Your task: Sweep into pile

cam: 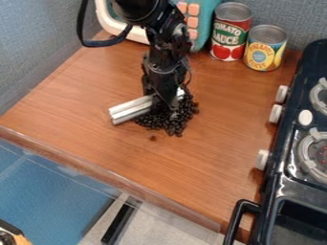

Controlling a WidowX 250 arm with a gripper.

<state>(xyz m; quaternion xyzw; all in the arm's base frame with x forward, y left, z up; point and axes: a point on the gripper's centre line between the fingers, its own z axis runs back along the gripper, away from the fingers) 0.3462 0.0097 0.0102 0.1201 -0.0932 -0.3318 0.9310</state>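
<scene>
The black gripper (165, 99) hangs down over the middle of the wooden counter, shut on a silver-white bar-like tool (130, 109). The tool lies low across the surface, its long part sticking out to the left and a short bit showing right of the gripper. Small dark beans (172, 122) form a dense heap under, in front of and to the right of the gripper, touching the tool. A stray bit (152, 138) lies just in front of the heap. The gripper and tool hide part of the heap.
A tomato sauce can (230, 32) and a pineapple can (264, 49) stand at the back right. Behind the arm is a teal and white toy appliance (203, 21). The black toy stove (290, 162) borders the right side. The counter's front edge (115, 178) runs diagonally below.
</scene>
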